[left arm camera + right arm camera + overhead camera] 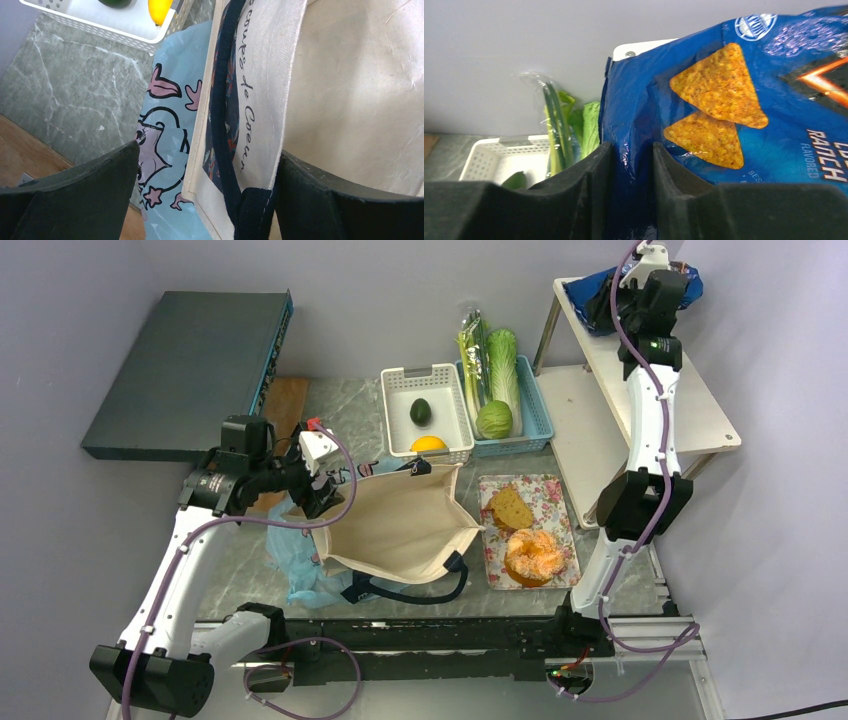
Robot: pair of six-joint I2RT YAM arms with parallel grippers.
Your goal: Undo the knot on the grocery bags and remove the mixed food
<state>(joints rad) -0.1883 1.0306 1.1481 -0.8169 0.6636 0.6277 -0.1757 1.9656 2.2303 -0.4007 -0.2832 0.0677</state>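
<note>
Marble tbl, lilac walls (rt gripper lets go of chip bag on shelf).

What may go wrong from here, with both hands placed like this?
The right hand is opening around the edge of the glossy blue tortilla-chip bag; it may slip out when lifted. The open left hand straddles the rim of the beige canvas tote without gripping, so the mouth may sag shut.

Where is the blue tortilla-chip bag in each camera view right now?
Top external: tortilla-chip bag at top right, on the white shelf's far end.
Left wrist: not in it.
Right wrist: fills the right half, its edge in the opening right gripper.
Shared landmark: white basket, upper centre overhead, top left in left wrist, lower left in right wrist.
</note>
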